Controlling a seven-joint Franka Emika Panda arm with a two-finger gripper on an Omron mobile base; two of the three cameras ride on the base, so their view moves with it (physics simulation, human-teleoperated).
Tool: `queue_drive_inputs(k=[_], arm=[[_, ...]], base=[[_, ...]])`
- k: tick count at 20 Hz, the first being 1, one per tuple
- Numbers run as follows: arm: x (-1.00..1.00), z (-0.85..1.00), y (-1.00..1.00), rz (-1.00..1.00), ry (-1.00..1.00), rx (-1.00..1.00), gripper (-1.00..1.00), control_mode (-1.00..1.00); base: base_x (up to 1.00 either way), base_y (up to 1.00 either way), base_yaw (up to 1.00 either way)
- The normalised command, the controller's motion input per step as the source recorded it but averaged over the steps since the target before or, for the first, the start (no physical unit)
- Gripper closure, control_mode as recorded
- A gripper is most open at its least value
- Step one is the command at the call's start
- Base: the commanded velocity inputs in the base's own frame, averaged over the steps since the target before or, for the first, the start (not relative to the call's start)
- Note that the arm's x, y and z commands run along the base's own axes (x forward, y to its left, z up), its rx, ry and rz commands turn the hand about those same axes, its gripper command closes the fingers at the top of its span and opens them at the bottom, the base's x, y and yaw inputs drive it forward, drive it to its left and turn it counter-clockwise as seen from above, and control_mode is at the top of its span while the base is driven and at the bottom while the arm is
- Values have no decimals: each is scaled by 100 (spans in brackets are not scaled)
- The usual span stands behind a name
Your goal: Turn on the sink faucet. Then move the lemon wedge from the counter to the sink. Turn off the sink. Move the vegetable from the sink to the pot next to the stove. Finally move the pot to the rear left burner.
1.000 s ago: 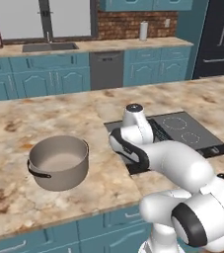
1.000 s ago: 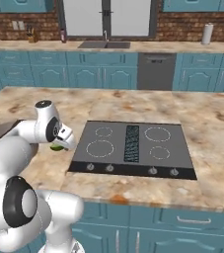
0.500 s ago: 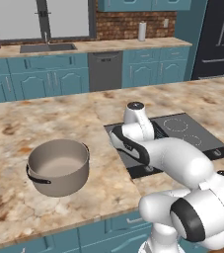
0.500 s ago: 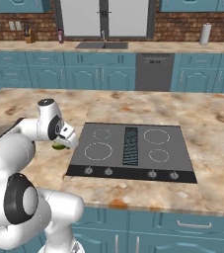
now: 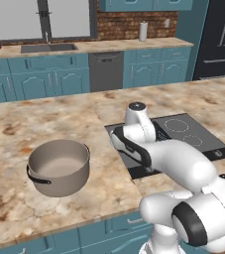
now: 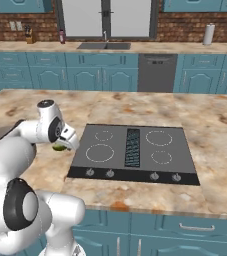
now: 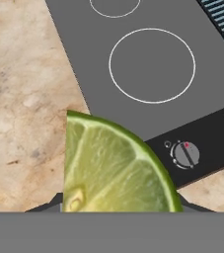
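- The small yellow-green lemon wedge (image 7: 114,168) with its pale cut face sits right in front of the hand camera, pinched in the two-finger gripper (image 6: 61,145) and held above the beige, orange-marbled stone counter (image 5: 44,124), just beside the near left corner of the stove.
- You see the same wedge as a small green spot under the hand in the right base view (image 6: 59,147).
- Across the last second the whole scene shifts slightly in both base views, then holds still, so your base has stopped; the arm keeps the same pose and the jaws stay clamped at about half width on the wedge.
- I judge this as the carry toward the pot, with faucet and sink steps likely done.
- The squat tan-grey metal pot (image 5: 58,167) stands on the counter left of the arm, apart from the wedge and empty as far as you can see.
- The flat dark grey stove (image 6: 135,150) with white ring outlines and a row of knobs lies just right of the hand.
- The dark grey sink (image 5: 48,48) and its thin silver faucet (image 5: 46,35) sit on the far counter under the window, well apart.
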Motion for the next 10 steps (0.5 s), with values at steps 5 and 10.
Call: queue_drive_inputs(k=[5, 10], arm=[[-12, 47, 22, 0, -5, 0, 100, -100], [-6, 50, 42, 1, -4, 0, 100, -100]], base=[[0, 0, 0], [0, 0, 0]])
